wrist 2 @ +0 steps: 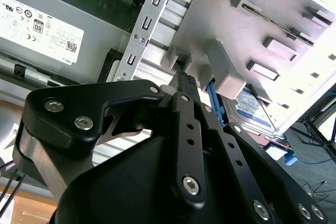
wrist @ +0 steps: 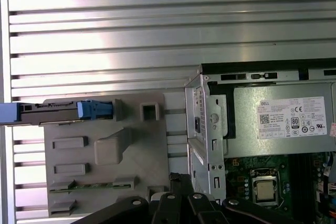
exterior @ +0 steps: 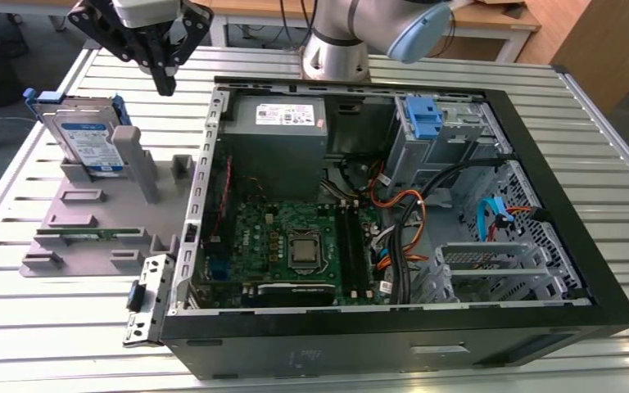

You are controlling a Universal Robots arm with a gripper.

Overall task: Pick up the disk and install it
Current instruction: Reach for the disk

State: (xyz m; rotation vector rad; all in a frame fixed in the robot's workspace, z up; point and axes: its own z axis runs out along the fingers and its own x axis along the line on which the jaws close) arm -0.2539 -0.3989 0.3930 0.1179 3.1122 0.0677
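Gripper [exterior: 165, 80] is pinched closed with nothing in it, hanging above the table. Disk [exterior: 83, 137] sits below it, off to the side away from the case [exterior: 347, 348]. It's parked on edge in the grey holder [exterior: 85, 225], probably so the top edge is free to grab. A holder post covers part of the label and the slot hides the bottom edge. First wrist view shows it edge-on, cut by the frame.

The disk [exterior: 88, 141] (blue-framed, white-and-blue label) stands on edge, slightly tilted, in a grey holder [exterior: 74, 219]
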